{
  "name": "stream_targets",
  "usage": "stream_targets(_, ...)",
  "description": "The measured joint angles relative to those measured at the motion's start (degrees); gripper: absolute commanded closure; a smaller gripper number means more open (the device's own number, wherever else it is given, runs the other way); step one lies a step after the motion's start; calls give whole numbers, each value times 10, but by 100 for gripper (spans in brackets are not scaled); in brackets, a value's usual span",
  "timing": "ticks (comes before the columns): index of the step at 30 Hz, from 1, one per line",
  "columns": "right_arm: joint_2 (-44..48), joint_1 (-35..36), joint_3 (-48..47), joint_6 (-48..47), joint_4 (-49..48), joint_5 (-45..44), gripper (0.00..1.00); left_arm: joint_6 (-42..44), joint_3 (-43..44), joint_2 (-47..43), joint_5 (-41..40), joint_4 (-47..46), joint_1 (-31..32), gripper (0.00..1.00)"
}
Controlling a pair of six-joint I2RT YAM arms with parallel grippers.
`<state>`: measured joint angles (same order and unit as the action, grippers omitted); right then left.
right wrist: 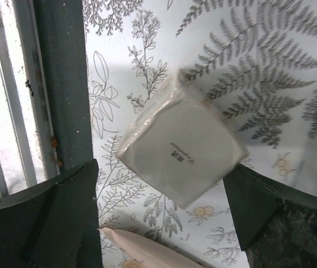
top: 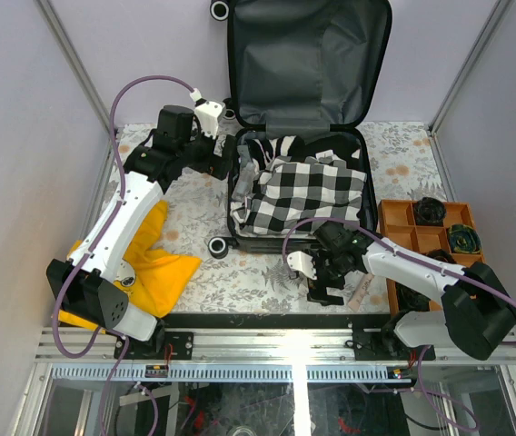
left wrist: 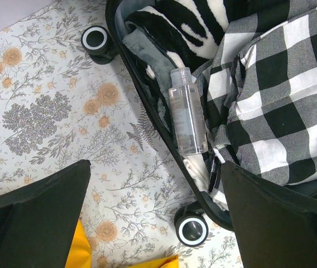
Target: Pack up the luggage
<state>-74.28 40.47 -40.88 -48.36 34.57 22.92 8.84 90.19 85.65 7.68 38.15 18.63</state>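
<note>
The luggage [top: 308,54] lies open on the table with its grey-lined lid propped up at the back. Its base holds a black-and-white checked cloth [top: 303,191] and a zebra-striped cloth [left wrist: 192,22]. A clear bottle [left wrist: 187,111] lies inside along the left wall of the luggage [left wrist: 211,209]. My left gripper [top: 222,162] [left wrist: 155,218] hovers open over that wall, holding nothing. My right gripper [top: 324,289] [right wrist: 164,218] is open low over the table's front edge. A white wrapped packet [right wrist: 181,148] lies on the table between its fingers, clear of both.
An orange compartment tray [top: 394,218] with dark items stands at the right. A yellow cloth [top: 153,263] lies at the left under the left arm. A pale pink tube [right wrist: 147,251] lies beside the white packet. The table's front rail [right wrist: 63,84] is close to the right gripper.
</note>
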Motion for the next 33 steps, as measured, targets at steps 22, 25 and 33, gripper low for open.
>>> stream_targets(22, -57, 84, -10, 109, -74, -22, 53, 0, -17, -10, 0, -1, -5, 0)
stream_targets(25, -54, 85, -16, 118, -65, -32, 67, -2, -18, -12, 0, -1, -6, 0)
stream_targets(33, -53, 83, -226, 128, 52, -40, 75, -36, -18, -12, 33, -3, -46, 0)
